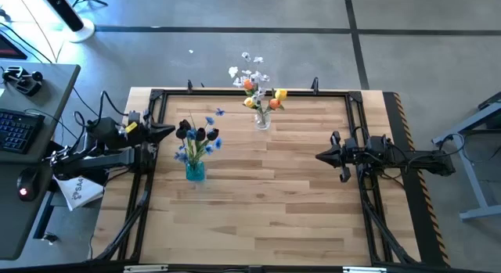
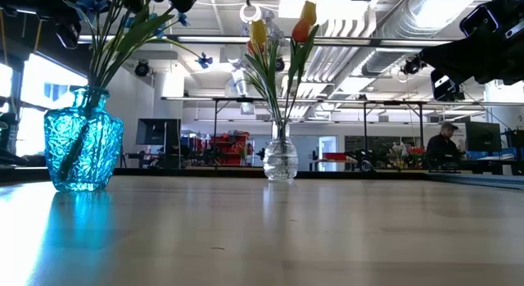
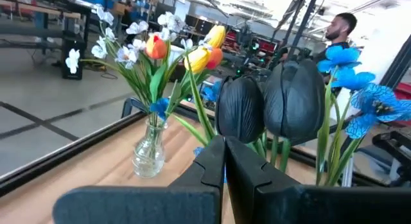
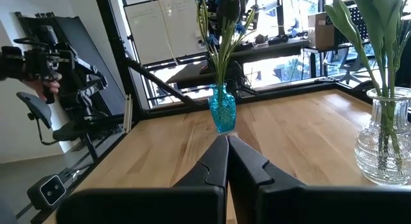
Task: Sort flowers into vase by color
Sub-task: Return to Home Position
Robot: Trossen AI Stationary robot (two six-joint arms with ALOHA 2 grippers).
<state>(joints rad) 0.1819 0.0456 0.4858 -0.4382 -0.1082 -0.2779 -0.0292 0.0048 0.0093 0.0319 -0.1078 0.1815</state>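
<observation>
A blue glass vase stands on the table's left half and holds dark purple tulips and small blue blossoms. A clear glass vase near the far edge holds yellow and orange-red tulips and white-lilac sprigs. My left gripper is shut, raised just left of the blue vase's flower heads. My right gripper is shut and hovers over the table's right half, pointing left. Both vases also show in the low view: the blue vase and the clear vase.
A dark metal frame runs along the table's far edge and down both sides. Bare wood fills the middle and near part of the table. A desk with a keyboard stands to the left. A person sits in the room behind.
</observation>
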